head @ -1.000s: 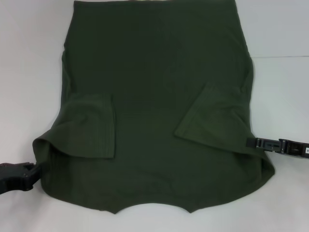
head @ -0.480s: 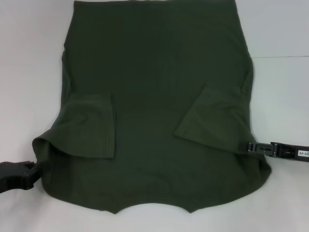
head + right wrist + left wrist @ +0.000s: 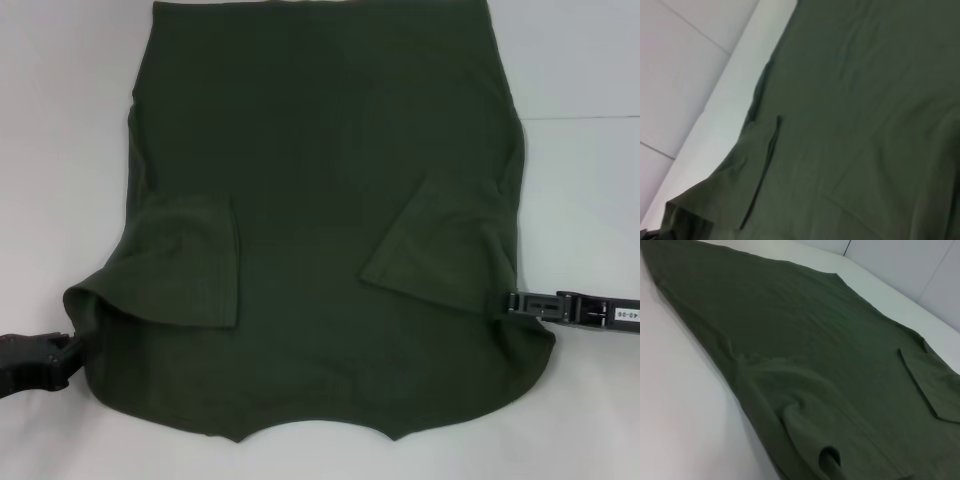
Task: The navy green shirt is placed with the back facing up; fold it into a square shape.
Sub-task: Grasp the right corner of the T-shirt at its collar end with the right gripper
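The navy green shirt (image 3: 320, 150) lies spread on the white table (image 3: 60, 150), plain side up, with both short sleeves folded inward onto the body. My left gripper (image 3: 70, 348) sits at the shirt's near left edge, shut on the cloth, which rises there in a raised fold (image 3: 85, 295). My right gripper (image 3: 505, 301) reaches in from the right and is open at the shirt's right edge below the folded sleeve (image 3: 440, 250). In the left wrist view the shirt (image 3: 805, 340) curls up close to the camera. The right wrist view shows the shirt (image 3: 865, 100) and a sleeve hem (image 3: 762, 175).
A seam line in the table (image 3: 580, 118) runs across the right side. Bare white surface lies to the left and right of the shirt. The shirt's far hem reaches the top edge of the head view.
My right gripper has moved inward to the left, pushing the shirt's near right corner in with it. The left gripper has barely shifted.
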